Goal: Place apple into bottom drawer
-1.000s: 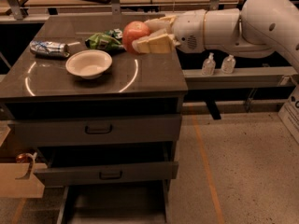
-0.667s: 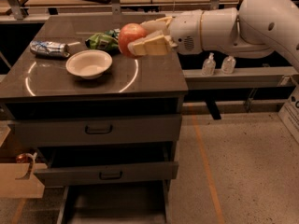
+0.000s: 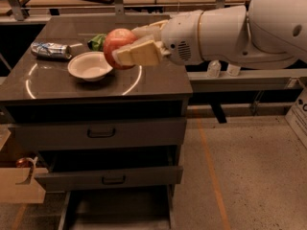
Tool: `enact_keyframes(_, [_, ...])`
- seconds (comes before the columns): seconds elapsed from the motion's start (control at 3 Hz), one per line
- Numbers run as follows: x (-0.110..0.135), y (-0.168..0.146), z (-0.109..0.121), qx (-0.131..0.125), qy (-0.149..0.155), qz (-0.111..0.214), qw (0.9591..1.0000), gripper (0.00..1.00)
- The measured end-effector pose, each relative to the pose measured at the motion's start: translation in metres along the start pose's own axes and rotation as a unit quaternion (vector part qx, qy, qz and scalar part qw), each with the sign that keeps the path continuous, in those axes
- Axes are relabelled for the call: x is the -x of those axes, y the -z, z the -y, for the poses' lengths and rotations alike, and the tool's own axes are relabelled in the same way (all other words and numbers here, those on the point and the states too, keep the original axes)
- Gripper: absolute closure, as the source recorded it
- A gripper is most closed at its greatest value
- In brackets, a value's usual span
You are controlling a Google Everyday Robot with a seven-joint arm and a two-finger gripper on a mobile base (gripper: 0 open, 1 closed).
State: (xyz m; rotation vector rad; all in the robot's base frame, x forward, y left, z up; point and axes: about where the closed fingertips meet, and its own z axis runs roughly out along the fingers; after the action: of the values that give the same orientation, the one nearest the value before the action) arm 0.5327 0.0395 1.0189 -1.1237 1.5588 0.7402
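Observation:
The red-pink apple [image 3: 117, 43] is held in my gripper [image 3: 130, 47], lifted above the cabinet top just right of the white bowl [image 3: 89, 66]. The gripper's pale fingers [image 3: 139, 53] are shut on the apple from the right side, and the big white arm reaches in from the right. The bottom drawer [image 3: 115, 210] is pulled out at the foot of the grey cabinet, showing a flat grey floor, well below and in front of the apple.
A crushed can [image 3: 50, 50] lies at the left of the cabinet top [image 3: 158, 80]. A green bag [image 3: 97, 42] is behind the apple. The two upper drawers [image 3: 100, 133] have dark handles; the middle one is slightly out. A cardboard box [image 3: 19, 183] stands at left.
The arm has carried the apple nearer and left, beside the bowl. The view has not moved.

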Motion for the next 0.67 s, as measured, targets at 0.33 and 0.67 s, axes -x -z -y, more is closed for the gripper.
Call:
enact_keyframes(0.33, [-0.002,-0.002,-0.053,-0.008,-0.018,-0.035,0.9992,1.00])
enact_keyframes(0.67, [0.002,-0.003,-0.124,0.003,-0.032,-0.066,0.9973,1.00])
